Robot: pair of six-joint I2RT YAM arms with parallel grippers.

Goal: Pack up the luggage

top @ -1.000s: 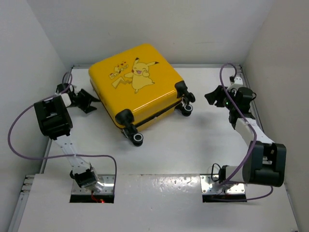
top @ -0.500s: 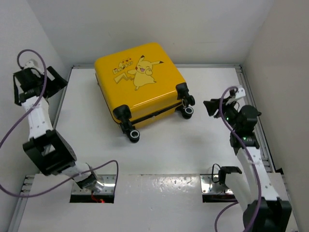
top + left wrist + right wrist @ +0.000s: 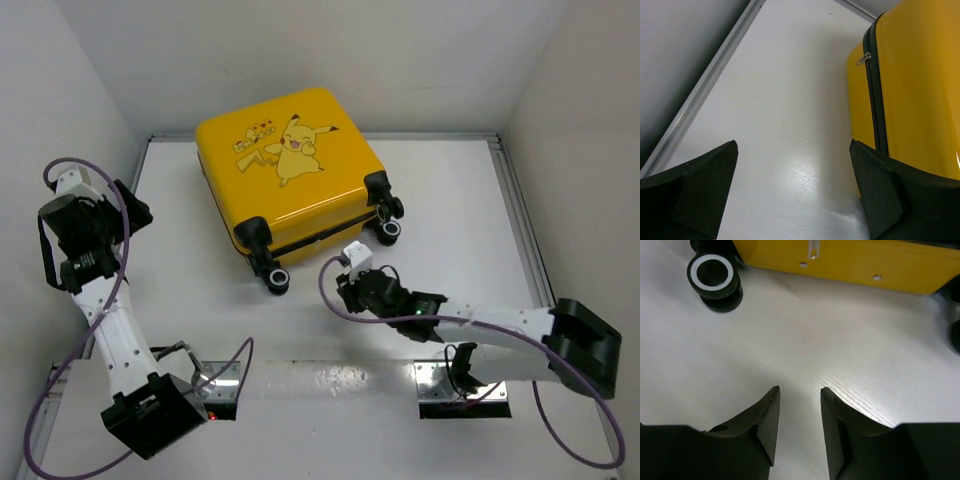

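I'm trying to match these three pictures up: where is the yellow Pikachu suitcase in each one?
Top external: the yellow suitcase lies closed at upper centre.
Left wrist: its side fills the right edge, split by the black zipper seam.
Right wrist: its yellow edge runs along the top.
Shared landmark: the white-ringed wheel, at its near corner from above, top left for the right wrist; absent for the left wrist.

luggage (image 3: 850, 260) cut off at top, one wheel (image 3: 956, 337) half cropped
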